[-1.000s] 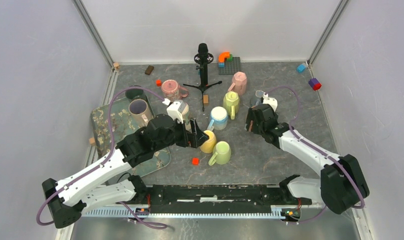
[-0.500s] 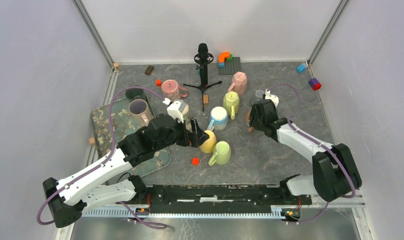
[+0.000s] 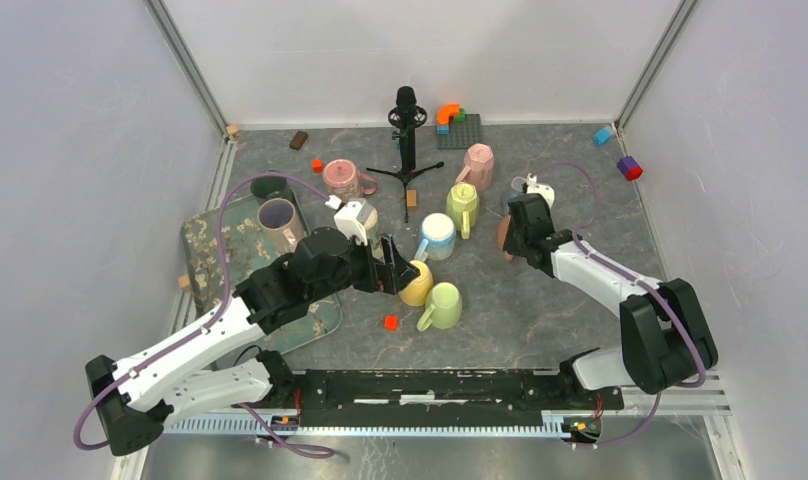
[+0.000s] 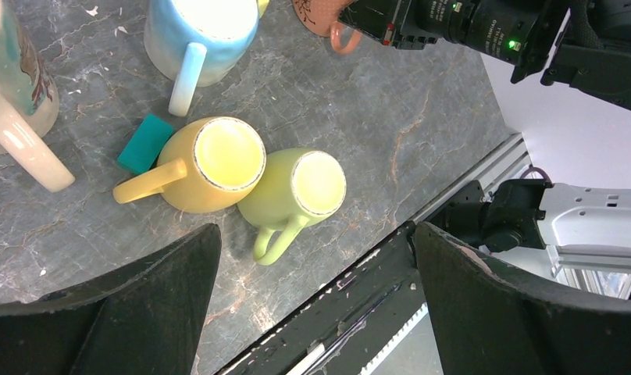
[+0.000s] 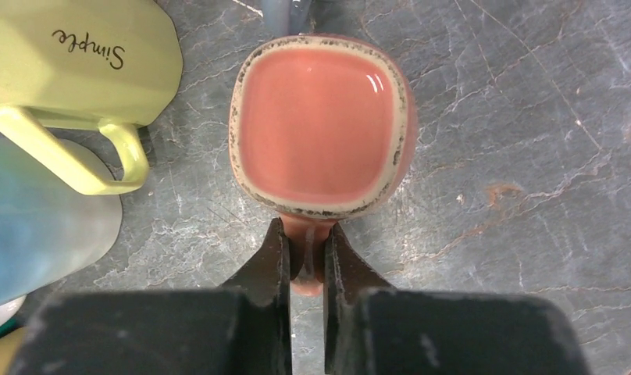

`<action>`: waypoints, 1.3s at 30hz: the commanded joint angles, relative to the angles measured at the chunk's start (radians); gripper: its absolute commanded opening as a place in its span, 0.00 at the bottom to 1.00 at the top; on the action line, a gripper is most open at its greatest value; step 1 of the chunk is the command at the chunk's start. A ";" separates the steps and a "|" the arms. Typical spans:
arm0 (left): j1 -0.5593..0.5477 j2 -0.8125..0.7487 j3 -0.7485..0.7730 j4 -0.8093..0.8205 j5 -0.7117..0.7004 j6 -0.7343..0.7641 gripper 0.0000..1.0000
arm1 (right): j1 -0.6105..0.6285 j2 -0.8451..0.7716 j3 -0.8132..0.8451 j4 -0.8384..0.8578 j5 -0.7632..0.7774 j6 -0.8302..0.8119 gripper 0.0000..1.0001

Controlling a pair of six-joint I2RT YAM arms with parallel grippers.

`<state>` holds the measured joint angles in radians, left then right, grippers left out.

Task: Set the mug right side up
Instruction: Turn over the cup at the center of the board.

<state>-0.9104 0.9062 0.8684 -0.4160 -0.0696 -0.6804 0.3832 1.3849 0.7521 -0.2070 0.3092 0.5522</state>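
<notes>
Black script "Simple" on yellow-green mug point(image 5: 70, 86) beside pink mug point(image 5: 320, 125)

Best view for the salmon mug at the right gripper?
Right wrist: the salmon mug sits in the upper middle of the frame, handle pinched in the right gripper. Top external shows only a sliver beside that gripper. Left wrist catches just its edge and handle at the top border.

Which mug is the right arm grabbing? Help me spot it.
From the black microphone stand at the back, come forward-right to the right hand. It pinches the handle of a salmon mug; the lime mug and blue mug beside it lack its speckled rim.
</notes>
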 commanded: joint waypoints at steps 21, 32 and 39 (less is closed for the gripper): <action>-0.001 -0.020 -0.101 0.219 0.077 -0.213 1.00 | -0.005 -0.281 0.061 0.017 -0.256 -0.138 0.00; 0.047 0.025 -0.104 0.369 0.233 -0.228 1.00 | -0.001 -0.440 0.065 0.140 -0.506 -0.014 0.00; 0.098 0.088 -0.156 0.565 0.350 -0.308 1.00 | 0.006 -0.497 -0.018 0.367 -0.651 0.177 0.00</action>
<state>-0.8360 0.9596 0.7475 -0.0345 0.1780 -0.9054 0.3798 0.9321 0.7574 -0.1169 -0.2222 0.5915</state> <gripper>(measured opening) 0.994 0.201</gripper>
